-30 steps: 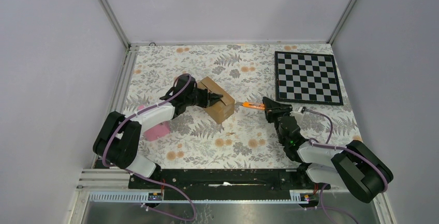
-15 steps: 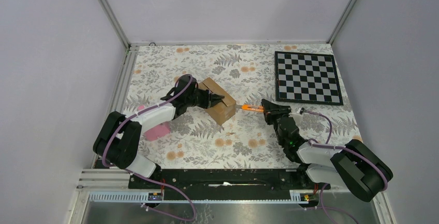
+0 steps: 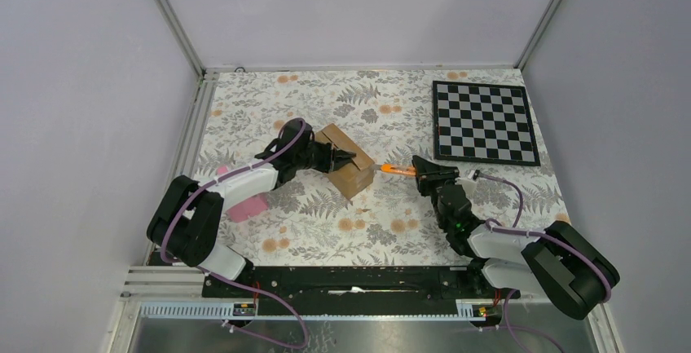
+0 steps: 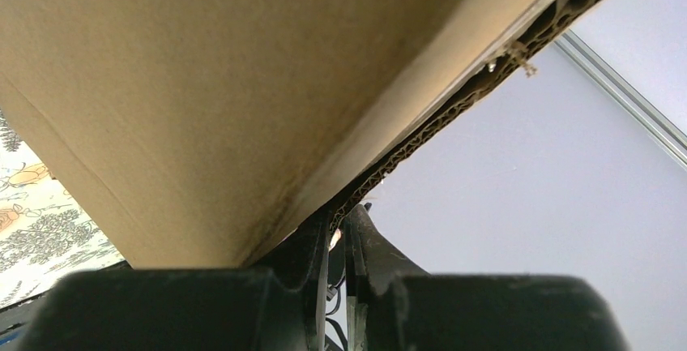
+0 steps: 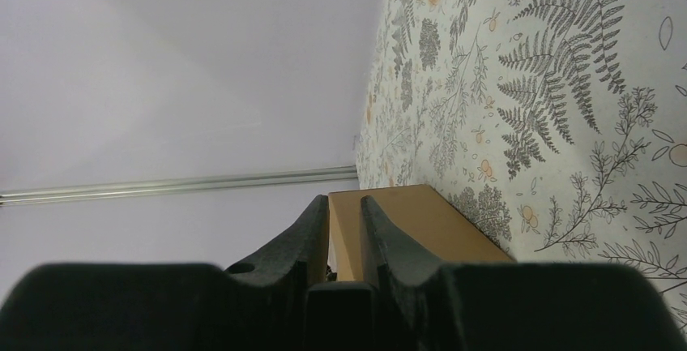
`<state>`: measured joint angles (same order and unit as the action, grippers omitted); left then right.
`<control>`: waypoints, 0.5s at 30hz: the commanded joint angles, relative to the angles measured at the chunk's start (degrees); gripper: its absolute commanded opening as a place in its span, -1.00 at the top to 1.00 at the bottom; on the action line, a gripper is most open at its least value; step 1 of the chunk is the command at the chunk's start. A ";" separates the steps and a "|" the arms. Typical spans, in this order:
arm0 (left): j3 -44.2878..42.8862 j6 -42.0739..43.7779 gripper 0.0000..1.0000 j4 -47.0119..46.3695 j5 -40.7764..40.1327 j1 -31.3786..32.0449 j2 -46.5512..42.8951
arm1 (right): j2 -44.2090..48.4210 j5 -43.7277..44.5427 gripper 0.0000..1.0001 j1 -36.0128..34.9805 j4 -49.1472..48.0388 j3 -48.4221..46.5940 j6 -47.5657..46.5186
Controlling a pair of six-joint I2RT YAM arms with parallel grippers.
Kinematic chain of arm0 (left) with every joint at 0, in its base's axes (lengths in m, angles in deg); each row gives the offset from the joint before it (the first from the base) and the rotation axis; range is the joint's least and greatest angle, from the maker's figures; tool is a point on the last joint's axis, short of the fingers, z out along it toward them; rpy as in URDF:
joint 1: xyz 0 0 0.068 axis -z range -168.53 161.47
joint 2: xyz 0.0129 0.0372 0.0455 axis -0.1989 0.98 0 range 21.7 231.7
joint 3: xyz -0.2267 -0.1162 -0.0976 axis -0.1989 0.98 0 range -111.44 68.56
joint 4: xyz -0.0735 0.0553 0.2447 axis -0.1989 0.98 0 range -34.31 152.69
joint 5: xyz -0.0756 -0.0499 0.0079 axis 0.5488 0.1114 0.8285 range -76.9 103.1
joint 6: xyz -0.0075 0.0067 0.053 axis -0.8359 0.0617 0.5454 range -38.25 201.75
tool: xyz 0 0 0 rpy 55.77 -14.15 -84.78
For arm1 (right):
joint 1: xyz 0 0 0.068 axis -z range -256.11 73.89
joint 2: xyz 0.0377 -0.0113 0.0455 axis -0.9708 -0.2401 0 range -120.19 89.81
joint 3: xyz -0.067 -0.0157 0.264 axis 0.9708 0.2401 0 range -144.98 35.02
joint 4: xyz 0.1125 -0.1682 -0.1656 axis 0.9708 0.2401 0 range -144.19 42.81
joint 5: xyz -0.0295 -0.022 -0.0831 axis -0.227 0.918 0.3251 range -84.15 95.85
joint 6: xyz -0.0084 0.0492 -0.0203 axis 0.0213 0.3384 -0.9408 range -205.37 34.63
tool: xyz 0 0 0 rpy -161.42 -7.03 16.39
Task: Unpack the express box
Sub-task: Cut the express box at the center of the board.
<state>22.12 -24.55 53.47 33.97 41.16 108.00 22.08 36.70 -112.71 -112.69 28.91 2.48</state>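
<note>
The express box point(image 3: 352, 177), a small brown carton, sits tilted on the floral table at mid-left. My left gripper point(image 3: 349, 157) reaches over its top from the left and is shut on a cardboard edge; in the left wrist view the corrugated edge point(image 4: 454, 108) runs down into the pinched fingertips of the gripper point(image 4: 340, 223). My right gripper point(image 3: 419, 170) is shut on the slim orange-and-black cutter point(image 3: 394, 171), whose grey blade points left and reaches the box's right corner. In the right wrist view the box point(image 5: 421, 223) shows just beyond the gripper point(image 5: 345, 207).
A pink wedge-shaped object point(image 3: 244, 205) lies at the left beside the left arm. A black-and-white chessboard point(image 3: 485, 122) lies at the back right. Walls and aluminium rails close in the table on the left, back and right.
My right gripper has held the cutter almost still, and its tip is still at the box. The left gripper has kept its hold on the box.
</note>
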 commanded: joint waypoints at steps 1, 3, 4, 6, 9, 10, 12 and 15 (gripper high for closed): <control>0.13 -3.96 1.00 2.46 2.80 0.80 -0.56 | 1.35 2.92 1.00 -0.49 -0.95 0.09 0.22; 0.07 -4.08 1.00 2.47 2.87 0.89 -0.67 | 1.35 2.60 1.00 -0.46 -0.41 -0.03 0.13; 0.04 -4.09 1.00 2.47 2.80 0.89 -0.69 | 1.36 2.50 1.00 -0.48 -0.59 0.00 0.05; 0.02 -4.38 1.00 2.47 2.85 0.89 -0.72 | 1.68 2.68 1.00 -0.43 -0.11 0.14 0.05; -0.45 -5.15 1.00 2.46 2.36 0.98 -0.96 | 4.78 5.53 1.00 -0.44 4.17 0.26 -1.23; -0.57 -5.67 1.00 2.47 2.24 1.05 -1.00 | 5.91 6.25 1.00 -0.41 5.52 0.08 -1.54; -0.60 -7.22 0.99 2.48 1.44 1.58 -1.18 | 7.05 7.55 1.00 -0.48 7.89 -0.55 -2.13; 0.16 -12.07 0.87 1.14 -1.85 3.15 -1.73 | 7.04 10.24 1.00 -0.48 7.27 -0.68 -2.25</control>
<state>22.10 -26.80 53.45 33.62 42.13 107.98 28.31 40.31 -112.77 -106.83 28.96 1.41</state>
